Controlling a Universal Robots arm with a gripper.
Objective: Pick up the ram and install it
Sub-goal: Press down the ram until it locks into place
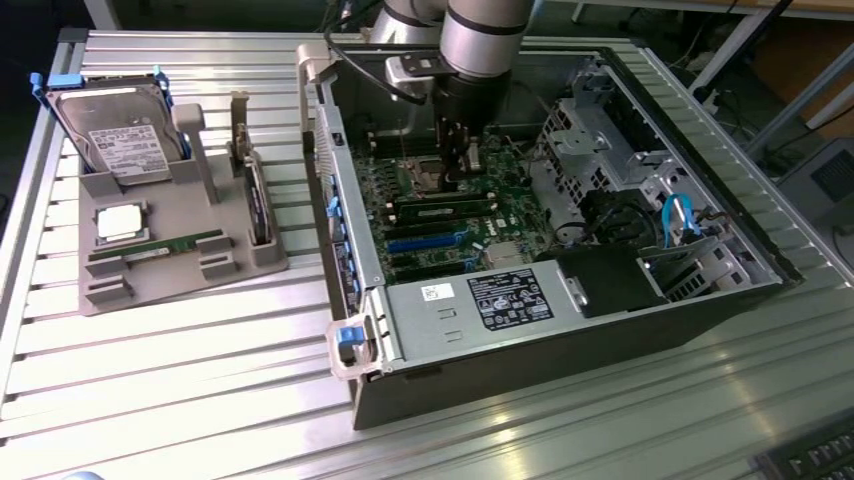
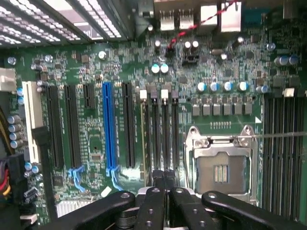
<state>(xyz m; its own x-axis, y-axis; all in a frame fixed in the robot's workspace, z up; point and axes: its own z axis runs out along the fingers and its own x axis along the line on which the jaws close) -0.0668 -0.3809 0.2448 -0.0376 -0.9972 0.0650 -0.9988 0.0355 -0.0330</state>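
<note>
The gripper hung inside the computer case, fingers pressed together, gripping nothing I could see. The ram lay well apart, along the grey holder's near edge. It looked light, stiff and fragile, best pinched by its long edges.

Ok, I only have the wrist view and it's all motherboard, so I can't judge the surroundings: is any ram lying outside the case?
Observer: Yes, a green ram stick lies in the grey holder at the exterior view's left, outside the computer case.
Operator: Anything else on that holder?
Observer: A silver processor chip lies flat beside the stick.
Operator: And where is the arm?
Observer: The arm reaches down into the open case, with the gripper over the board.
</note>
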